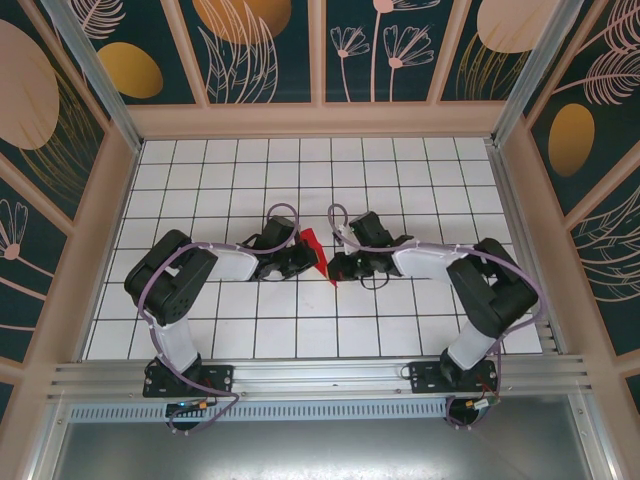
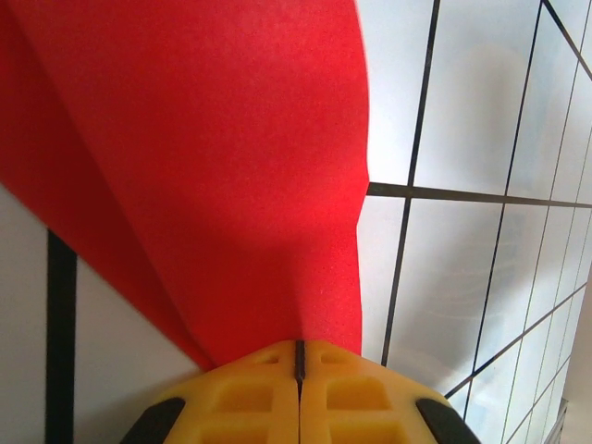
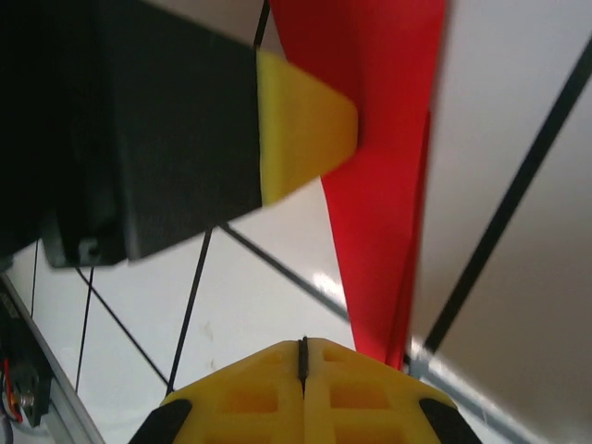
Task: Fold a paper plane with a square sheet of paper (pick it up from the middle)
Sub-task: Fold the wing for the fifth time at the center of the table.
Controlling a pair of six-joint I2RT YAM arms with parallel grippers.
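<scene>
Top external: left gripper (image 1: 303, 265) is starting to open on the creased red paper (image 1: 313, 247) at mid-counter (image 1: 420, 180). Right gripper (image 1: 340, 268), closed, meets the paper's narrow end, hold unclear. Open tiles (image 1: 200, 170) reach every wall (image 1: 320, 120).

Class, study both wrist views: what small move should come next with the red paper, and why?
Probably open the right gripper so it can grip the red paper: its jaws look shut with the sheet passing alongside, while the left gripper starts to open on it.

A white table (image 1: 300, 340) ruled with black gridlines.
</scene>
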